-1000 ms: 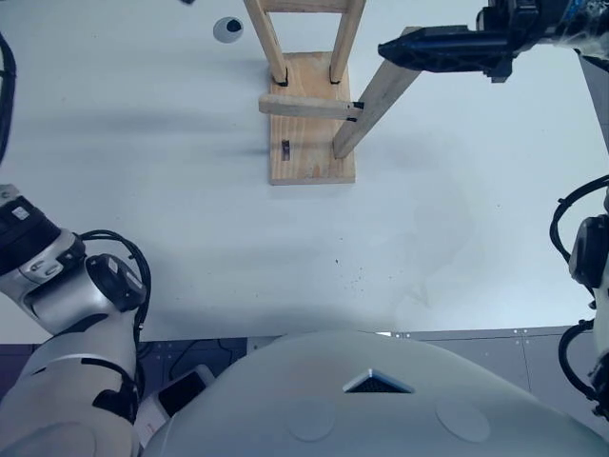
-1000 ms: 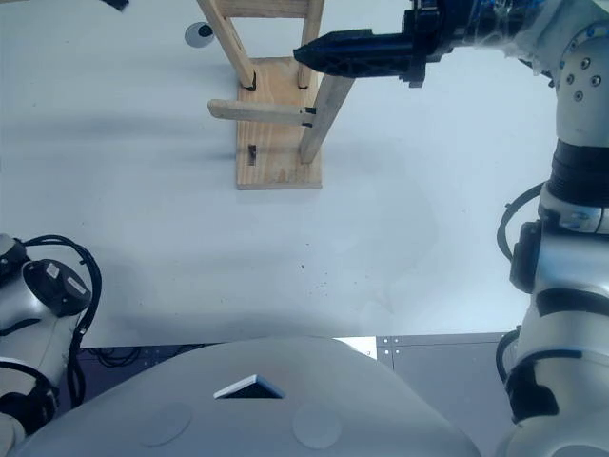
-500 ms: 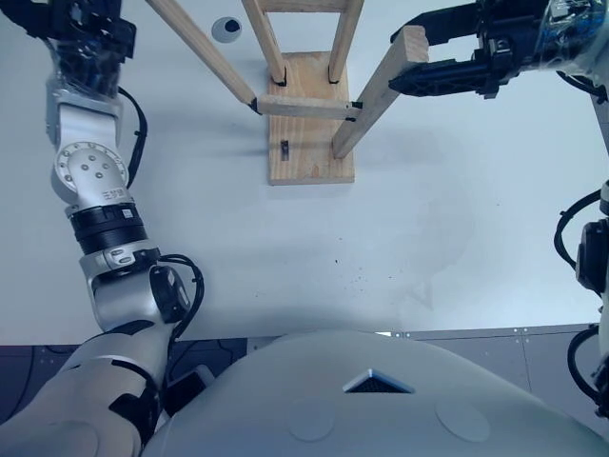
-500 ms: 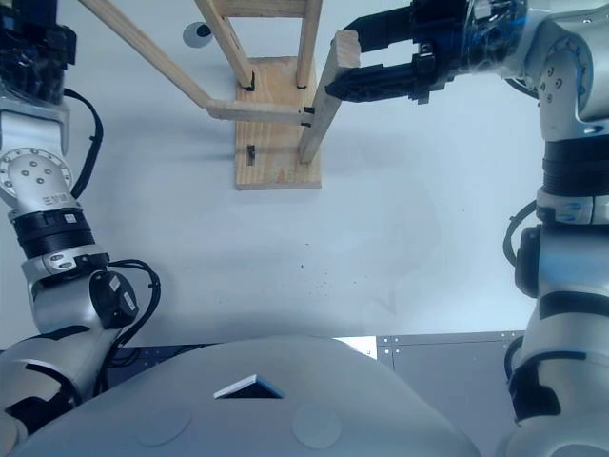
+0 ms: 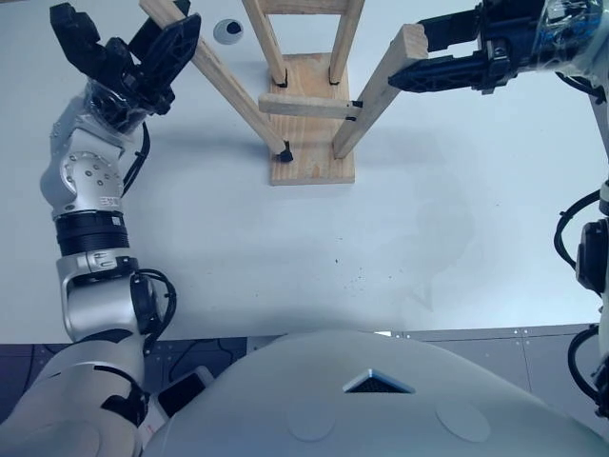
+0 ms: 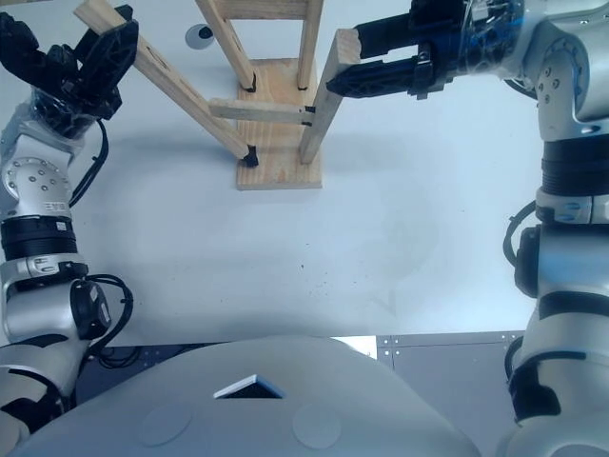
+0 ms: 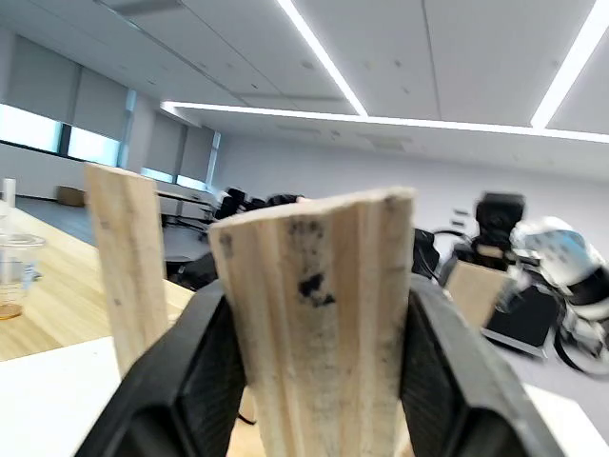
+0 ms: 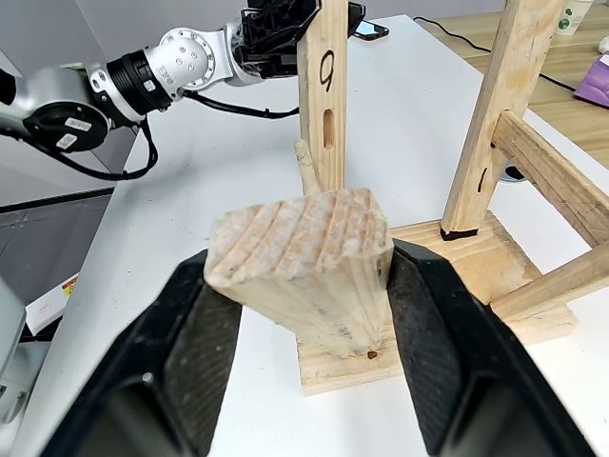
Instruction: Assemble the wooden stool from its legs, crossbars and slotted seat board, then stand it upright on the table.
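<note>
- Our left claw [image 7: 319, 309] is clamped onto the top end of the left-hand pale wooden stool leg [image 5: 228, 86]. There's a black finger [image 7: 195, 386] pressed against each side of the wood.
- From that claw the leg slants down and across toward the right claw's side. Its foot, with a black piece on it, meets the flat pale wooden seat board [image 5: 314, 143] at the slot on the edge nearest the left claw. Honestly we can't tell if it's properly down in the slot.
- Our right claw [image 5: 407, 50] is gripping the top end of the right-hand pale wooden stool leg [image 5: 373, 105], with its fingers [image 8: 190, 362] hugging both sides.
- That leg leans the other way, down from the right claw toward the left one, with its foot on the board's opposite edge.
- The seat board lies flat on the plain white table [image 5: 428, 238], between the two claws and a bit nearer our body than either.
- A short pale wooden crossbar [image 5: 304, 107] runs level between the two gripped legs, lower than both claws. On the right claw's side it joins the leg at a black clip. Its other end touches the left-hand leg, but we can't say if it's joined.
- Between the claws, a far pair of pale wooden legs [image 5: 267, 43] stands on the board's far end, tied together by an upper pale wooden crossbar [image 5: 304, 5].
- A small round grey disc with a dark centre [image 5: 226, 29] lies on the table between the left claw and that far pair.
</note>
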